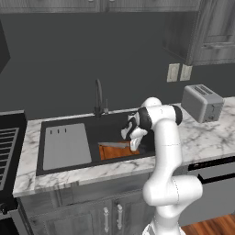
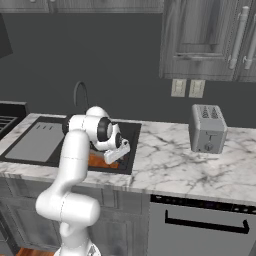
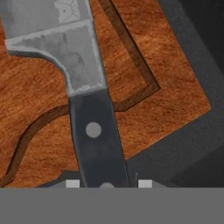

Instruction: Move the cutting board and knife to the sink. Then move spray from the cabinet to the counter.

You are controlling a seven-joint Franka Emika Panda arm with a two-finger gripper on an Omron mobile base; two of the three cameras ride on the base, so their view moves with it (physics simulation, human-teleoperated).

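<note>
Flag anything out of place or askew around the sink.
Nothing is spilled or damaged. The cutting board lies in the sink with the knife on top of it. That is odd for a kitchen, but it fits the job. The gripper straddles the knife's handle.

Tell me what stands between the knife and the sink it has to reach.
Nothing visible does. The knife already lies on the cutting board, and the board rests on the floor of the sink, right of the light grey panel. The gripper is right over the knife's black handle.
</note>
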